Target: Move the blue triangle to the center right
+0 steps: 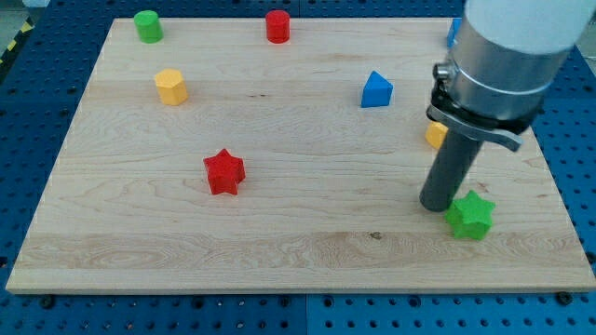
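Camera view shows no pincer, just the tip (436,207) beside the green star (470,215), yet to reach the blue triangle (376,90).

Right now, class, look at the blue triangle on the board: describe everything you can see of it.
The blue triangle is a small solid block, matte like painted wood or plastic, with its peak toward the view's top. It sits flat on the wooden board, in the upper part, right of centre. Nothing touches it. My tip is well away, toward the view's lower right, beside the green star.
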You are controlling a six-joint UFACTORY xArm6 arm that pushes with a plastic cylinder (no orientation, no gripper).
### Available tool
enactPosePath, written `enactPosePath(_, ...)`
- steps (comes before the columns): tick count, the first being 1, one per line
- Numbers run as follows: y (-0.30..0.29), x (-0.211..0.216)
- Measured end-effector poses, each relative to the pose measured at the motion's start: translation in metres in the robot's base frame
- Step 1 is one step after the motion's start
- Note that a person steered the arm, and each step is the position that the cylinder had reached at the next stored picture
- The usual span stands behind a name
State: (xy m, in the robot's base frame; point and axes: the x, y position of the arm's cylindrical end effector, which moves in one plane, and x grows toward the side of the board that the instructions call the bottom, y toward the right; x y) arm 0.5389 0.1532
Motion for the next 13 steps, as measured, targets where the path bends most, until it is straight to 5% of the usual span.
enactPosePath(3,0.061,0.012)
enactPosePath(7,-0.191,-0.198)
enactPosePath(10,-0.3,-0.219)
enactPosePath(13,-0.307,-0.205)
